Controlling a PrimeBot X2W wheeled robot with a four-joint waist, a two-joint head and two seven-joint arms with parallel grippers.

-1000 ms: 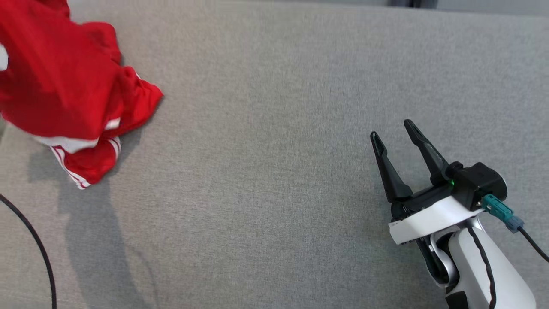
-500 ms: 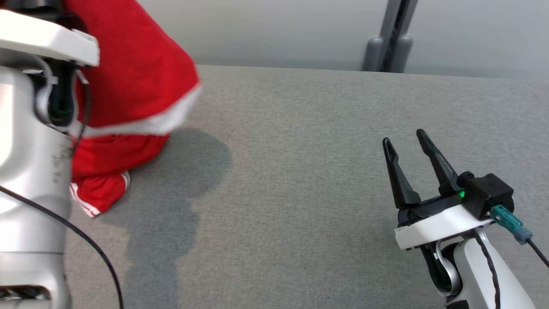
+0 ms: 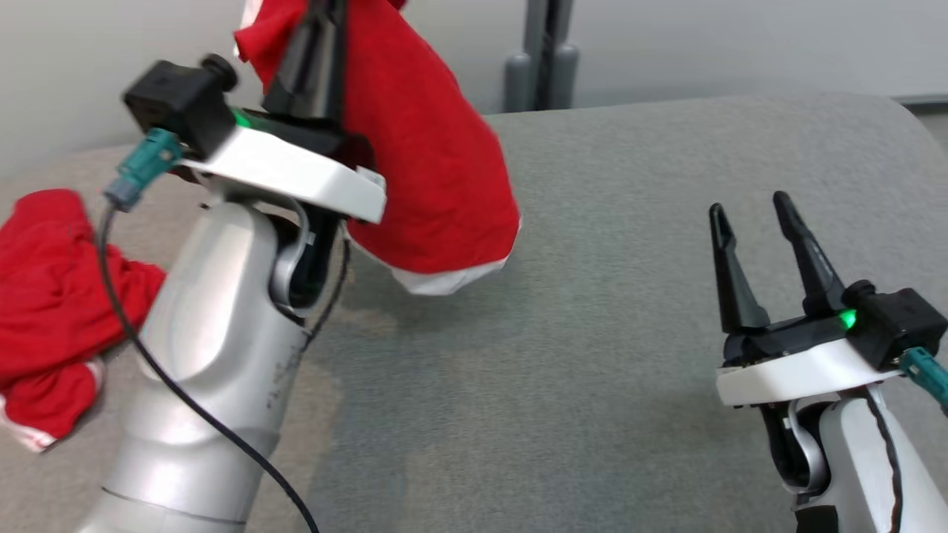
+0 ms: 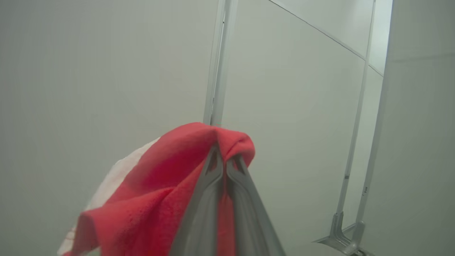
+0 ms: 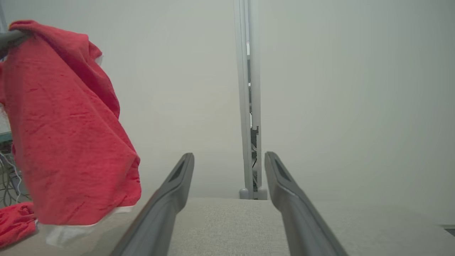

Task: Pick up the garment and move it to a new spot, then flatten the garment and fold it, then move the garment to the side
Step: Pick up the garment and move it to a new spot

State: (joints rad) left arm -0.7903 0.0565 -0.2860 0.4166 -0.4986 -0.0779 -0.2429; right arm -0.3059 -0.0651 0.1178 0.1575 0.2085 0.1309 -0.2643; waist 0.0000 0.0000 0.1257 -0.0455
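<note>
The garment [image 3: 429, 170] is red cloth with a white hem. It hangs above the grey table [image 3: 592, 333], left of centre. My left gripper [image 4: 224, 156] is raised and shut on a fold at the garment's top; its dark fingers [image 3: 315, 59] point up into the cloth. More red cloth [image 3: 44, 296] with white stripes lies heaped at the table's left edge; my left arm hides whether it joins the hanging part. My right gripper [image 3: 749, 206] hovers open and empty at the lower right, well apart from the garment [image 5: 67, 135].
The grey padded table runs wide between the hanging cloth and my right gripper. A pale wall with a grey upright post [image 3: 544, 66] stands behind its far edge. My left arm's black cable [image 3: 192, 407] loops down at the lower left.
The head camera has tilted up. My left arm has lifted the garment higher and carried it rightward. The right gripper has stayed open.
</note>
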